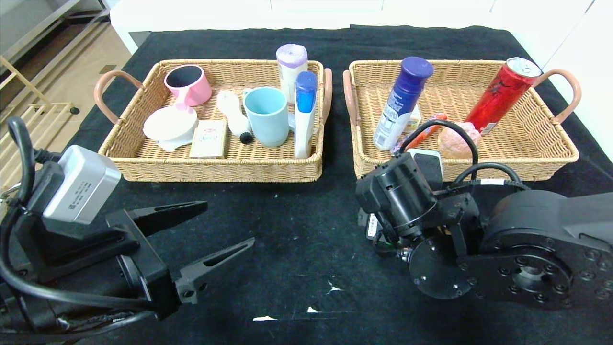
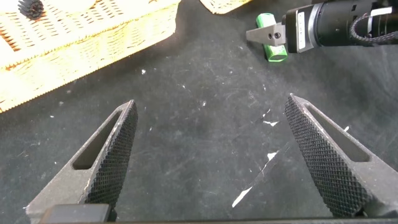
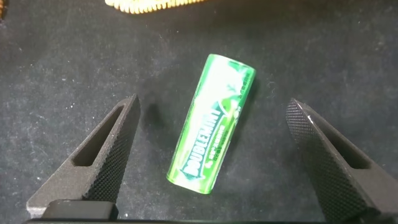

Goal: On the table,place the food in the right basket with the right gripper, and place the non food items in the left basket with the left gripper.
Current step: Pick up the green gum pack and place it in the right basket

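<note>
Black cloth point(image 1: 297, 230) over table; white scuffs point(image 1: 330, 288) near front edge.

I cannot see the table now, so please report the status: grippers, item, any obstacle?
Right gripper open, over green Doublemint gum pack on black cloth. Left gripper open, idle, holding nothing. Nothing lies between gum and the fingers.

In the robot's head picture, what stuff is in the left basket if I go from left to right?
White bowl → pink cup → small card box → white brush → teal cup → lavender-capped white bottle → blue-capped white bottle.
</note>
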`<move>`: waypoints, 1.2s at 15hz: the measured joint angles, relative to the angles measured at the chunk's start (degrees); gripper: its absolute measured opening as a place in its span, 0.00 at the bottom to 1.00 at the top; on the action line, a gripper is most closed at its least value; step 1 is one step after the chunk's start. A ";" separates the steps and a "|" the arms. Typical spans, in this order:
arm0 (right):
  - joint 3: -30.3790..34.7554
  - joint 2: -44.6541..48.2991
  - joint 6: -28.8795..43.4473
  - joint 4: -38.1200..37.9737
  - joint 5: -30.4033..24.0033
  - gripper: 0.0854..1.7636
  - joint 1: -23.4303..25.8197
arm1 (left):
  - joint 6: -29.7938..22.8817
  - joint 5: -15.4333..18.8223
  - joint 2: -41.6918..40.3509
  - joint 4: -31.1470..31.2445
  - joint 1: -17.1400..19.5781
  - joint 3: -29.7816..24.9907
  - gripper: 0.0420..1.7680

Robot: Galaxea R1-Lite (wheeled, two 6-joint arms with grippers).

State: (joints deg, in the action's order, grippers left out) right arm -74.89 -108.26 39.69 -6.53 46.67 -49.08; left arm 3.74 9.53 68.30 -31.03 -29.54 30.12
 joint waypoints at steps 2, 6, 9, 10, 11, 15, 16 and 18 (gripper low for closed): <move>0.00 -0.26 0.10 -0.02 -0.30 0.97 0.05 | -0.02 0.05 0.00 0.00 -0.04 -0.05 0.97; 0.05 -0.56 0.10 -0.02 -0.98 0.97 0.27 | 0.02 0.09 0.05 0.05 -0.09 -0.06 0.97; 0.09 -0.66 0.57 -0.10 -1.60 0.71 0.27 | 0.02 0.09 0.07 0.02 -0.09 -0.06 0.97; 0.09 -0.67 0.60 -0.10 -1.61 0.63 0.27 | 0.02 0.13 0.07 0.02 -0.09 -0.06 0.97; 0.13 -0.72 0.62 -0.10 -1.60 0.55 0.24 | 0.02 0.60 0.09 0.02 -0.09 -0.06 0.97; 0.24 -0.94 0.63 -0.07 -1.55 0.29 0.22 | 0.02 1.43 0.00 0.02 -0.09 -0.24 0.97; 0.28 -1.07 0.66 -0.05 -1.52 0.29 0.22 | 0.02 1.54 0.00 0.02 -0.09 -0.26 0.97; 0.39 -1.29 0.71 0.01 -1.50 0.29 0.22 | 0.02 1.55 0.02 0.02 -0.09 -0.33 0.97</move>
State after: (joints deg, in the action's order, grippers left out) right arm -74.50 -109.56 40.40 -6.52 45.17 -48.86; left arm 3.77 11.08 68.33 -31.00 -29.62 29.79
